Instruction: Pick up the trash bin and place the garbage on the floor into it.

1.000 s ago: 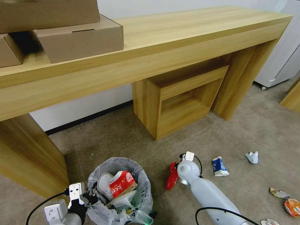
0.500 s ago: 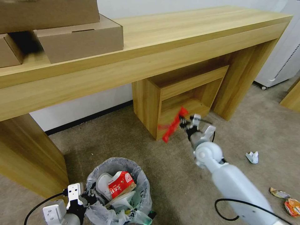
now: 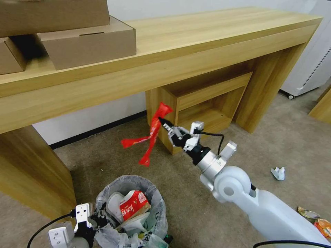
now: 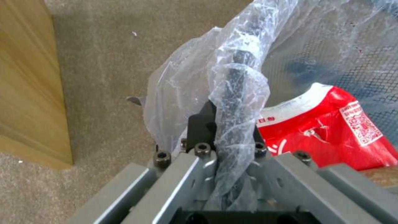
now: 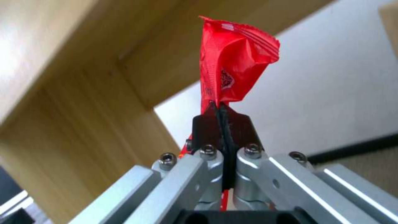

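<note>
Head view: right end effector (image 3: 161,121) pinches the red wrapper (image 3: 151,137) above the floor; left end effector (image 3: 98,220) seemingly clenches the bin (image 3: 157,206) rim.

The red wrapper (image 3: 150,139) is hanging in the air above the carpet, pinched at its upper end by the right hand (image 3: 162,121), its long crinkled tails drooping toward the trash bin (image 3: 132,215) below and to the left. That small round bin, lined with a crinkly translucent bag, is sitting gripped at its rim by the left hand (image 4: 226,124), already carrying a crushed red-white cup (image 3: 132,203) and white scraps. Crumpled paper (image 3: 278,173) and an orange wrapper (image 3: 323,227) are lying on the floor, well apart to the right.
</note>
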Controlling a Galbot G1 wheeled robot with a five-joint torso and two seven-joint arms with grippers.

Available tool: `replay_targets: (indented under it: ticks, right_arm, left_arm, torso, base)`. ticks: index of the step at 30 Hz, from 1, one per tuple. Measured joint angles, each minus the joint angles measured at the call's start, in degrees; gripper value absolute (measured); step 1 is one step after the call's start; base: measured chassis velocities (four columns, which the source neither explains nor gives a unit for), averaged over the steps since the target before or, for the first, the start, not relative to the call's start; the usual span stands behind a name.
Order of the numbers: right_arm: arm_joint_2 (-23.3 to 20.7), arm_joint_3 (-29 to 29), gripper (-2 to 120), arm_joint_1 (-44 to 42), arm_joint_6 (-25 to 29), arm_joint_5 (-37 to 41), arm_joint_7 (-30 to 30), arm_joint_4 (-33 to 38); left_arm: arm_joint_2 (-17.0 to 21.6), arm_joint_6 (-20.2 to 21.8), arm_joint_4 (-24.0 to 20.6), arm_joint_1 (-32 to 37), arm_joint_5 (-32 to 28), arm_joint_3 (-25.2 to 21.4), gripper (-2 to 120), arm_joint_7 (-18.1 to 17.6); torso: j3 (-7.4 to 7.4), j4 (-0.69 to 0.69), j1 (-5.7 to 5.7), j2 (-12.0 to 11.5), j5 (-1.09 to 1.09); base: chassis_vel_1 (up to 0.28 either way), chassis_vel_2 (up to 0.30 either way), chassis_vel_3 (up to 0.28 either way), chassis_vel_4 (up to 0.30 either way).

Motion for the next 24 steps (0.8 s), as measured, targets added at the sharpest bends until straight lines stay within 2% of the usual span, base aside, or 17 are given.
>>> replay_targets:
  ticks: [10, 24]
  right_arm:
    - [-1.44, -9.45, 0, -2.05, -1.71, -4.62, 2.79, 0.19]
    - [-1.75, -15.21, 0, -1.11, -1.58, -8.48, 2.48, -2.75]
  left_arm:
    - [-1.73, 0.22, -0.36, 0.49, 2.15, 0.21, 0, 0.37]
    - [-2.51, 0.26, -0.56, 0.76, 3.43, 0.6, 0, 0.55]
  torso:
    - [0.0, -0.01, 0.0, 0.0, 0.0]
    - [0.0, -0.01, 0.0, 0.0, 0.0]
  base:
    - [0.0, 0.0, 0.0, 0.0]
    - [0.0, 0.0, 0.0, 0.0]
